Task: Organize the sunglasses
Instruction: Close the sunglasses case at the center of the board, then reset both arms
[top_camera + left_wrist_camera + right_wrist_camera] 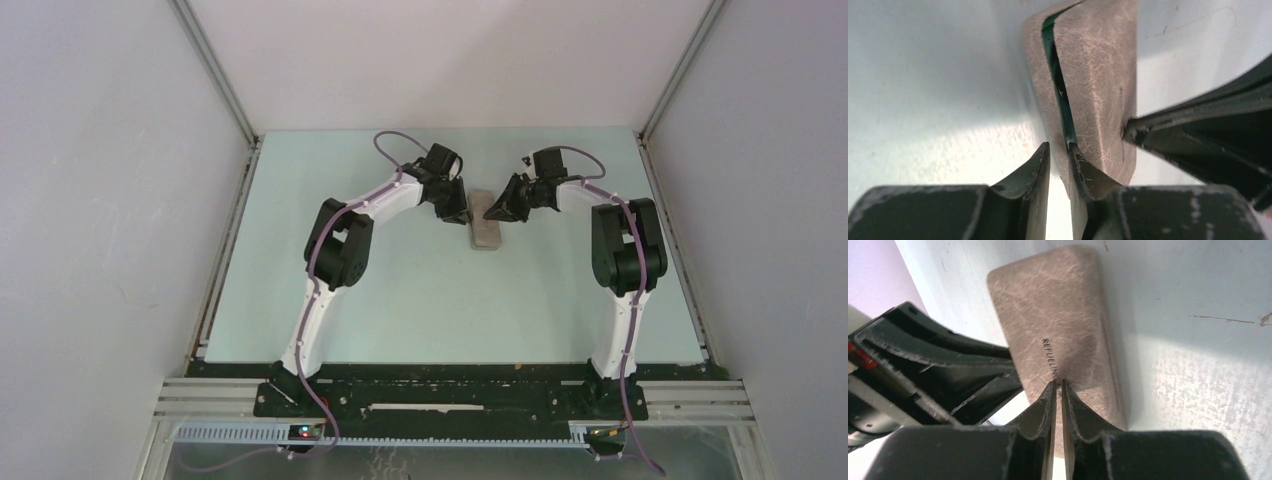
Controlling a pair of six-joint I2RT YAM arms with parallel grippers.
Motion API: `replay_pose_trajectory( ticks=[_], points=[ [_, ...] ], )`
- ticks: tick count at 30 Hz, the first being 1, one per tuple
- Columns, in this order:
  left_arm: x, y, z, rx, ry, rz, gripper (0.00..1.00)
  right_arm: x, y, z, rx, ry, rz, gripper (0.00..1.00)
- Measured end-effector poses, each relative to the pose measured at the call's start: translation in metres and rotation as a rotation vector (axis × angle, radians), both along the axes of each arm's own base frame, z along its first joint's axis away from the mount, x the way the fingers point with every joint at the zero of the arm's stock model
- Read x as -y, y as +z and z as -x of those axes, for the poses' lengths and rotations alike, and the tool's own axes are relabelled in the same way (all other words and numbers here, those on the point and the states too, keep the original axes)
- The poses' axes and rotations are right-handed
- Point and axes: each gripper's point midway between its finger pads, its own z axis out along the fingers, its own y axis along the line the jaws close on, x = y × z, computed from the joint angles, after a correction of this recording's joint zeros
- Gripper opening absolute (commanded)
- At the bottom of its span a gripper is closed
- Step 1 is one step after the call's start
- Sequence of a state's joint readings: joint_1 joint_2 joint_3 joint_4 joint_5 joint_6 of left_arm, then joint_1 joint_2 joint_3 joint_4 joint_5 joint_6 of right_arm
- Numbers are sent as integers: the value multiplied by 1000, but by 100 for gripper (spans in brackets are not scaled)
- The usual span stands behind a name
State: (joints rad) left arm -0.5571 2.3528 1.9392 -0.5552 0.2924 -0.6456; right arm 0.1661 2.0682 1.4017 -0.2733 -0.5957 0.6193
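**A:** Where are the sunglasses? I can't find them.

**B:** No view shows them. I'd judge they are inside the grey-brown oblong case (486, 232) with the mottled, leather-like shell. It lies mid-way across the pale green worktop (400, 300), between the two arms. Its lid is not quite down: a slit of dark green lining (1048, 30) shows along the seam. (Something dark glints in that slit, too little to name.)

**A:** How would they handle?

**B:** Sunglasses are light and easily bent, with lenses that scratch, so I'd leave them where they are and handle the case. The shell looks stiff and rough enough not to slip. I'd hold it across its narrow width near the middle, or press flat on the lid and keep clear of the seam.

**A:** And the left tool (1058, 146)?

**B:** It is parted by a narrow gap. Its tips are about mid-way along the left long side of the case, one on either side of the seam, with the right-hand tip touching the shell. I see nothing clamped between them.

**A:** The right tool (1058, 382)?

**B:** It is drawn together to a sliver and holds nothing. Its tips rest on top of the lid, just below the stamped lettering (1049, 357), and seem to be bearing down on it.
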Motion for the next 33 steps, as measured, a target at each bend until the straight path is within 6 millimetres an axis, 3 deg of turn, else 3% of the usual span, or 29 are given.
replay_pose_trajectory(
  ticks=[4, 11, 15, 20, 25, 29, 33],
  points=[
    [-9, 16, 12, 2, -17, 21, 25, 4, -4, -1, -1, -11, 28, 18],
    [-23, 55, 25, 52, -46, 77, 26, 14, -21, 20, -74, -16, 84, 21],
    [-33, 60, 34, 69, -54, 77, 26, 15, -4, 26, -53, -11, 88, 22],
    [-46, 42, 53, 34, -58, 50, 27, 11, 30, 27, 29, 1, 78, 25],
    [-62, 41, 76, 17, -53, 37, 28, 8, 45, 41, 55, 19, 100, 37],
    [-76, 81, 96, 87, -52, 70, 31, 17, 65, 63, 84, 11, 187, 46],
    [-96, 155, 115, 275, -40, 110, 32, 27, 126, 85, 249, -22, 279, 48]
  ],
)
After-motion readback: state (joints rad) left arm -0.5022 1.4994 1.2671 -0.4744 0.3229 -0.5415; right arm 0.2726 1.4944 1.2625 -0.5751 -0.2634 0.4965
